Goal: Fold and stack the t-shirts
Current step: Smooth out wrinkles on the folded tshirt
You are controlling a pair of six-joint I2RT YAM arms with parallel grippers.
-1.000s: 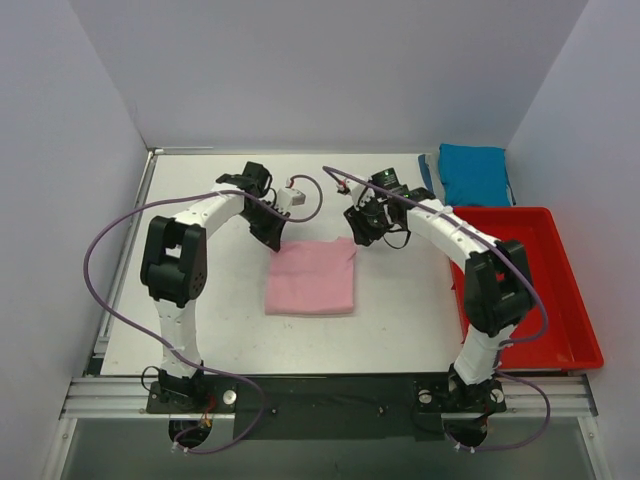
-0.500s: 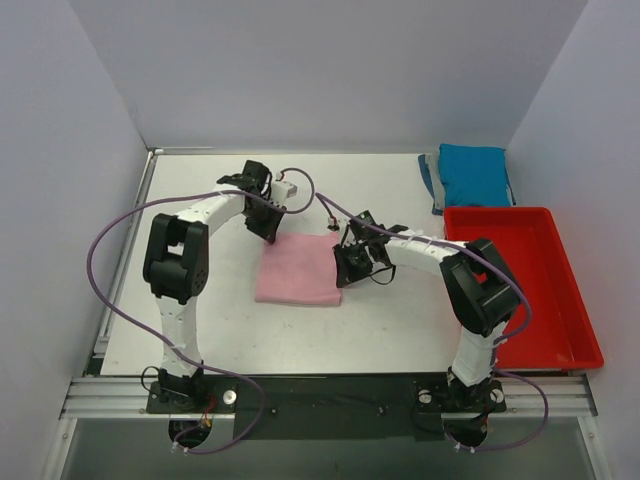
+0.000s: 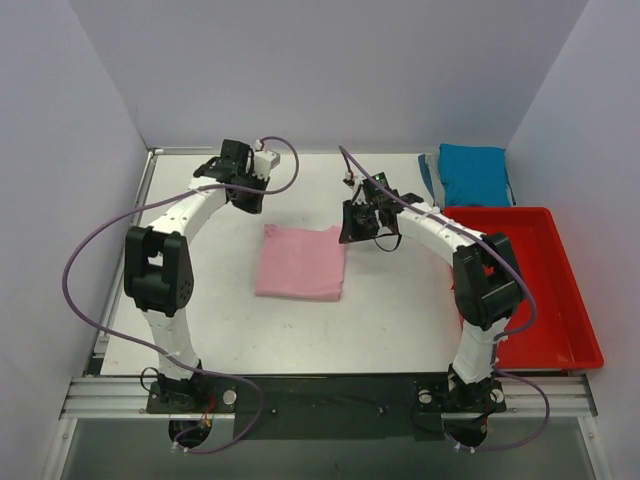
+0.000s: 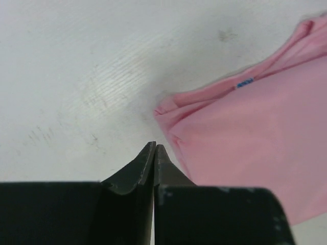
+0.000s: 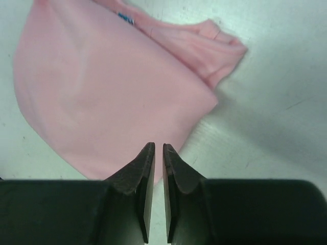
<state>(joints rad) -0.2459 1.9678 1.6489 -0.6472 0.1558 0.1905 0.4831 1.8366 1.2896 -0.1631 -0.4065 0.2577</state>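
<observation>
The light pink t-shirt (image 3: 300, 262) lies folded in a flat rectangle mid-table, nothing gripping it. In the left wrist view its corner (image 4: 245, 127) shows just right of my left gripper (image 4: 154, 146), whose jaws are pressed together and empty. In the top view the left gripper (image 3: 246, 197) hovers off the shirt's far left corner. My right gripper (image 3: 353, 228) sits at the far right corner; its jaws (image 5: 158, 146) stand a thin slit apart, empty, over the pink shirt's edge (image 5: 112, 87). The teal t-shirt (image 3: 473, 173) lies folded at the back right.
A red plastic tray (image 3: 560, 300) lies along the right side, beside the right arm. White walls close in the table on the left, the back and the right. Purple cables loop from both arms.
Both grippers were at the pink shirt's far edge; the left one has drawn back. The left arm rose and moved toward the back. The shirt now lies slightly further left.
</observation>
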